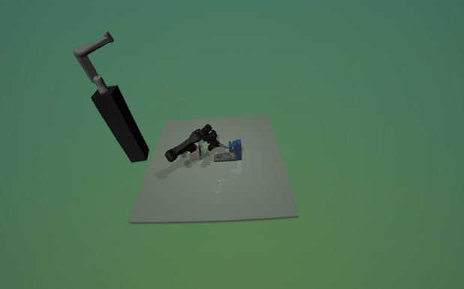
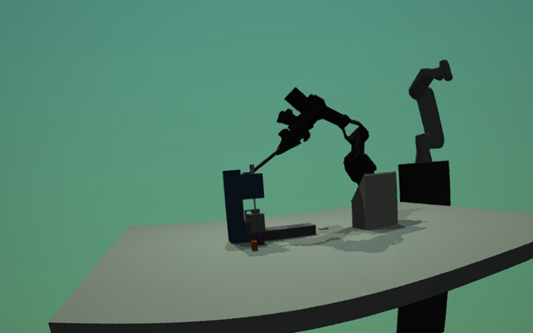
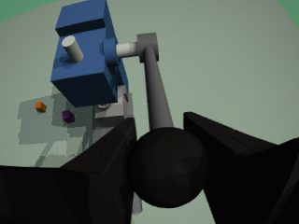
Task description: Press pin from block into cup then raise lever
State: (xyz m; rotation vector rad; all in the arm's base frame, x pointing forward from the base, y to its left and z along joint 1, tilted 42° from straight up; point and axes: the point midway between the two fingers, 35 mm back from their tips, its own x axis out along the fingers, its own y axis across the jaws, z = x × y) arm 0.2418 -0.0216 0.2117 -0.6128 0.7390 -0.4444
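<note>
one ball [image 3: 168, 167] inside the claw [image 3: 160, 122]

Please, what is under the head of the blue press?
Under the blue press head, a thin punch reaches down toward a grey block. The pin is not visible.

It looks like a robot lab, or a bare test space much like one. A black arm [image 1: 188, 144] [image 2: 332, 114] works at a blue press [image 1: 236, 149] [image 2: 229, 207] [image 3: 84, 51] on a plain table [image 1: 188, 204] [image 2: 177, 286] [image 3: 243, 79], and a second, grey arm [image 1: 93, 45] [image 2: 431, 116] stands on a black pedestal [image 1: 119, 124] [image 2: 425, 181] beside it (hardly kitchen furniture). Around the table lies only a smooth green backdrop [image 1: 378, 92] [image 2: 100, 63] [image 3: 11, 8], which tells little about the building.
</note>
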